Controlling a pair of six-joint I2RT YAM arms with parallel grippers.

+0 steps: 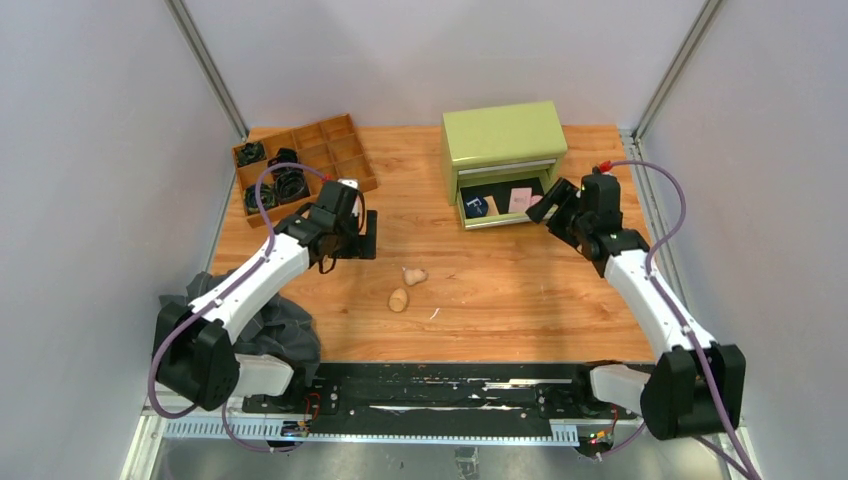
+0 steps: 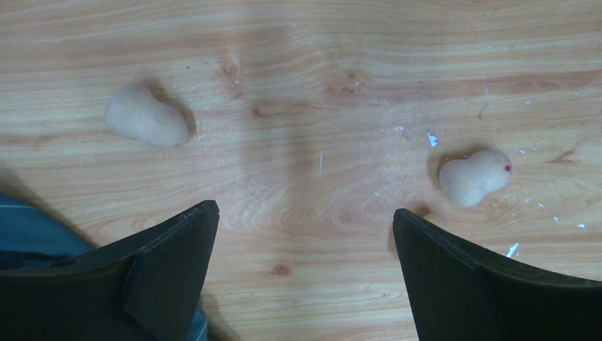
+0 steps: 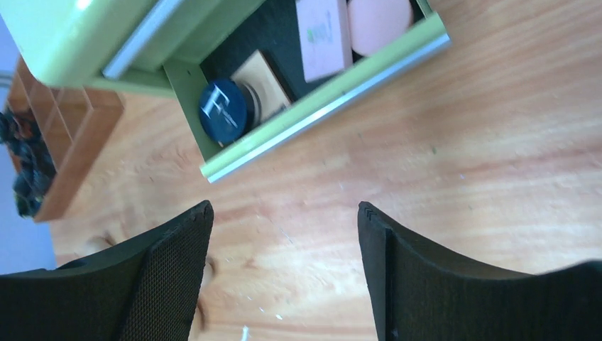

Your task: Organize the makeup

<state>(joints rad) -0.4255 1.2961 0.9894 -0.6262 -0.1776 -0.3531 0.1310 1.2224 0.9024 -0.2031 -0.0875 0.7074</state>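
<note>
Two beige egg-shaped sponges (image 1: 414, 275) (image 1: 399, 299) lie loose on the wooden table. In the left wrist view one sponge (image 2: 146, 117) is at the upper left and the other (image 2: 474, 177) just beyond the right fingertip. My left gripper (image 1: 352, 238) (image 2: 305, 213) hovers open over bare wood, holding nothing. The green box's drawer (image 1: 497, 222) stands pulled out. It holds a dark round compact marked "F" (image 3: 222, 110), a tan square pad (image 3: 264, 82), a pink flat box (image 3: 323, 35) and a pink round puff (image 3: 380, 25). My right gripper (image 1: 548, 205) (image 3: 285, 209) is open and empty, just right of the drawer.
The green box (image 1: 503, 135) stands at the back centre. A wooden divided tray (image 1: 340, 150) at the back left holds black coiled bands (image 1: 290, 185). A dark grey cloth (image 1: 275, 335) lies by the left arm's base. Grey walls close in the sides.
</note>
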